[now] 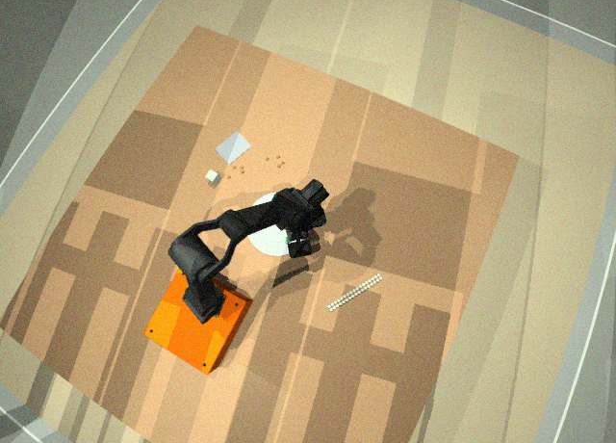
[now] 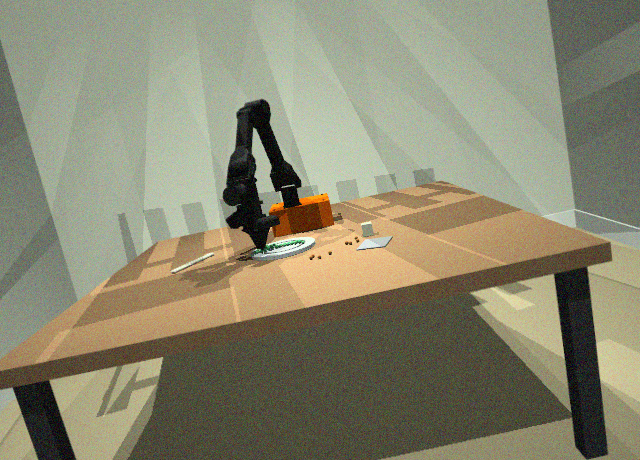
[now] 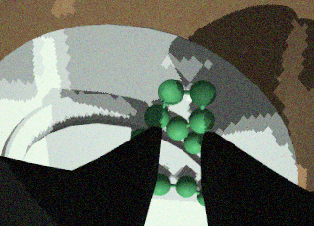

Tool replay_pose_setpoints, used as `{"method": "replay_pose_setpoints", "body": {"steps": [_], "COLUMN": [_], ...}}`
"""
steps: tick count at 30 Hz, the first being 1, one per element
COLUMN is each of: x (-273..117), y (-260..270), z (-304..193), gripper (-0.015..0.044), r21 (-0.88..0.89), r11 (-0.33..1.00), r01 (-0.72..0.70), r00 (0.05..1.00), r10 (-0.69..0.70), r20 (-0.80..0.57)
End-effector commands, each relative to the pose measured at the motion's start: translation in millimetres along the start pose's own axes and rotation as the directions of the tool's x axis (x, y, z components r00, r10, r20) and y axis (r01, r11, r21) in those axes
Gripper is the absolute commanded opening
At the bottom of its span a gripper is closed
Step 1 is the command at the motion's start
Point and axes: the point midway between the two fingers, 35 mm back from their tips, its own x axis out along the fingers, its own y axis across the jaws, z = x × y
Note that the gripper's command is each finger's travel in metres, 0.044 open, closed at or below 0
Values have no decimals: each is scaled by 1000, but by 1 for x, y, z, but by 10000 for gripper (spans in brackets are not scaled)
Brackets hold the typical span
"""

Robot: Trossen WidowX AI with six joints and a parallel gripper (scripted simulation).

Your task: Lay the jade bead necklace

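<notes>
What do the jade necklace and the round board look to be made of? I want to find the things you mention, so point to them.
Jade bead necklace [image 3: 171, 91] [image 2: 295, 242]: glossy stone or glass, perhaps plastic; rounded green beads shade smoothly.
Round bead board [image 3: 113, 44] [image 2: 310, 245] [image 1: 266, 242]: matte plastic or painted wood; even white, no grain visible.

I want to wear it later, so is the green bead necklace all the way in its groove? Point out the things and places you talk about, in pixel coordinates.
No: some green beads [image 3: 171, 91] sit on the white round board's [image 2: 309, 245] [image 3: 108, 44] flat rim, outside the groove.
</notes>
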Motion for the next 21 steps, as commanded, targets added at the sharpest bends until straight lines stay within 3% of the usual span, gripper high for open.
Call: {"method": "replay_pose_setpoints", "body": {"steps": [1,12,21], "x": [0,-1,-1], "y": [0,-1,-1], "z": [0,-1,-1], "gripper": [157,440,440], "r21": [0,1,1], "r11": [1000,1000,1000], "r01": [0,8,8], "r00": [1000,1000,1000], "r10": [0,-8,-8], "r20": [1,-4,-4]}}
